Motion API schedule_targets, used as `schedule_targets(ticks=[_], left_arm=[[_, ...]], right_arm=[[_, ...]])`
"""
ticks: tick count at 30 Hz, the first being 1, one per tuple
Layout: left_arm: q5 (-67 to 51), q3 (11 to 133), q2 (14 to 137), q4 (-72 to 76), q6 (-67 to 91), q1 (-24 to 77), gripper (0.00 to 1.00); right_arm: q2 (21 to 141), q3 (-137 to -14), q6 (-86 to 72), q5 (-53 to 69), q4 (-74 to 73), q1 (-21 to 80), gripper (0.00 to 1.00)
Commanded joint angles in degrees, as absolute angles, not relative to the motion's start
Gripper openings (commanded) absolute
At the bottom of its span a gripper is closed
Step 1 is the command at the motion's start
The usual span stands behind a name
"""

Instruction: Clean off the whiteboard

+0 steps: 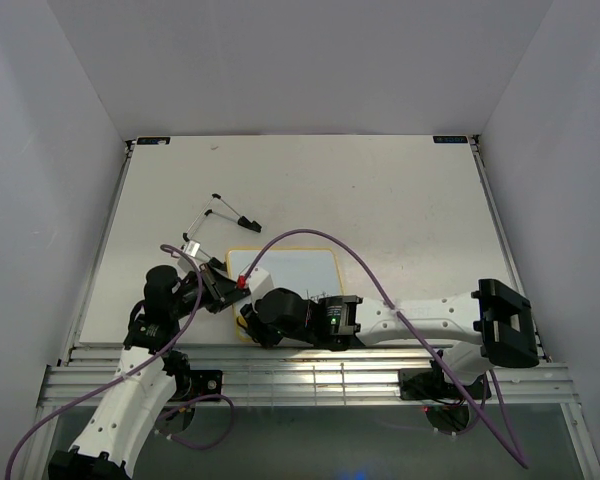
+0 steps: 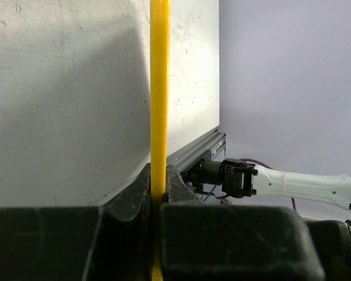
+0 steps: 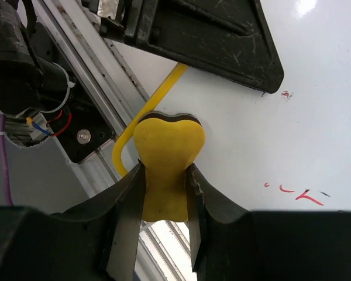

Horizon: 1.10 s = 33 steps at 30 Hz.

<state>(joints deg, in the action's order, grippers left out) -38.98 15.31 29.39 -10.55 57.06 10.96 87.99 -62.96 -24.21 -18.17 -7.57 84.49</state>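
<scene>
Yellow-framed whiteboard, top view: held up above the table near the front edge, left of centre, just ahead of the arm bases.
Top view, left gripper: at the board's left edge, reaching in from the left.
Top view, right gripper: over the board's near left corner, with the arm stretched in from the right; its hold cannot be made out from here.
Top view, loose pieces: thin black-and-white items on the table just beyond the board's far left corner, too small to identify.
Left wrist view, grip: the two black fingers are pressed together on the board's thin yellow edge, seen edge-on and running straight up between them.
Left wrist view, background: pale table surface on both sides of the edge, the right arm's white link low at the right.
Right wrist view, eraser: yellow, bone-shaped, pinched at its waist between closed fingers, its dark-rimmed end at the white surface by the rounded frame corner.
Right wrist view, red marks: a few short strokes on the board, right of the eraser and apart from it.
Right wrist view, top: the left gripper's black finger overlaps the board's edge.
</scene>
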Motion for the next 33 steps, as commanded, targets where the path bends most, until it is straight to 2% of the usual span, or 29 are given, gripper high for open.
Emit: schedule_targets(ticks=[1,10,19,23,28,33], left_arm=[[-43.77,20.3,26.28,1.94,68.03,11.25,0.0],[-44.38,17.41,22.5,0.7,70.14,11.25,0.0],[-45.0,14.5,20.83,0.26,69.44,11.25,0.0],[-44.65,14.15,20.39,-2.28,67.77,11.16,0.0],[-43.77,13.54,19.16,-3.77,66.71,11.25,0.0],[-42.28,13.27,17.85,-6.15,65.39,11.25,0.0]], right_arm=[[92.02,-64.07,-26.01,-14.5,-8.17,85.44,0.08],[84.65,-50.73,-28.65,-15.21,-6.6,77.88,0.08],[70.24,-33.15,-31.2,-13.8,-3.6,69.35,0.08],[67.06,-32.08,-31.81,-11.08,-1.76,69.17,0.08],[69.77,-34.36,-33.4,-7.03,2.89,70.83,0.08],[75.58,-43.23,-34.36,-7.56,3.43,76.19,0.08]])
